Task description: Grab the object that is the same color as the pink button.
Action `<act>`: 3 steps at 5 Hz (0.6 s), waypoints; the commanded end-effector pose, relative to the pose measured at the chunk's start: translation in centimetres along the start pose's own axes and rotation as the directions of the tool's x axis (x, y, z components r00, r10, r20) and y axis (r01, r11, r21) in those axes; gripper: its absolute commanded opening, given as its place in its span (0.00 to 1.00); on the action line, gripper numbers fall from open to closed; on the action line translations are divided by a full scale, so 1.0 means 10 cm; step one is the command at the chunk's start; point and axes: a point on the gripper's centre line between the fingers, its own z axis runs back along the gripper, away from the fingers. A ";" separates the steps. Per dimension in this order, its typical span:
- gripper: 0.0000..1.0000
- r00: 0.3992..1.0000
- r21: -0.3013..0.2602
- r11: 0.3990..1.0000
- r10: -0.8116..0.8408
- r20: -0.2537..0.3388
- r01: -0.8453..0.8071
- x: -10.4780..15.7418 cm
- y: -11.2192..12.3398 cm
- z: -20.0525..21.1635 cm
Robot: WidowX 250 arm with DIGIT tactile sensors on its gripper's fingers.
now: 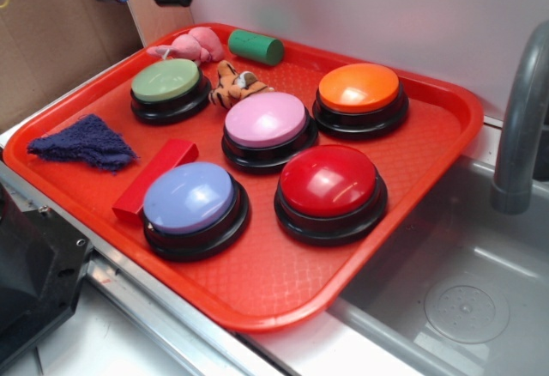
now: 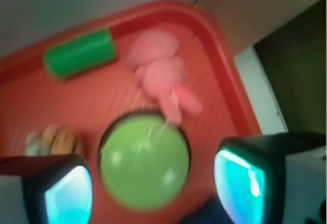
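My gripper (image 2: 153,188) hangs above the far left corner of the red tray (image 1: 429,127), fingers spread wide with nothing between them — the two pads (image 2: 66,196) glow teal at the bottom of my wrist view, well apart from each other. Directly under the gap sits the green button (image 2: 144,161), its domed cap filling the space between my fingers. Just beyond it, further ahead of me, lies the pink plush toy (image 2: 162,75), lumpy and blurred, one lobe reaching down to the green button's rim; whether it touches I cannot tell. To the plush's left in my wrist view rests a green cylinder (image 2: 79,55), lying on its side near the tray's back edge. Off to my lower left I catch the tiger plush (image 2: 53,139), smeared by blur.

From the exterior view, the pink button (image 1: 267,120) stands in the middle of the tray, with the tiger plush just beside it — well away from my fingers.
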 end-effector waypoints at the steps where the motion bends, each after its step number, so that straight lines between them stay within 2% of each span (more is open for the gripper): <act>1: 1.00 0.990 0.056 0.992 0.109 0.089 -0.114 0.33 0.21 -0.26; 2: 1.00 0.990 0.057 0.990 0.128 0.057 -0.132 0.35 0.25 -0.51; 3: 1.00 0.989 0.065 0.988 0.136 0.052 -0.139 0.35 0.29 -0.63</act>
